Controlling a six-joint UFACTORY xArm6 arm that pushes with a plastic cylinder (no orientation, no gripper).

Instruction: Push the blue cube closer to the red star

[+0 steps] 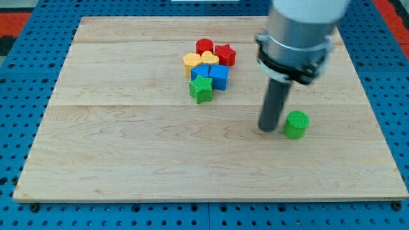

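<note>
Eight blocks on the counter, seven bunched near the view's top, one green cylinder alone at the view's right.

The blue cube sits in the cluster, just below the red star and seemingly touching it, with the green star at its lower left, a second blue block partly hidden behind that, a yellow heart, an orange block and a red cylinder further up. Wide bare wood lies to the view's left and bottom; every block is well clear of the edges. There is no hand to open or close (only a rod): my tip rests just left of the green cylinder, well apart from the cluster. The arm's upper part is cut off.
</note>
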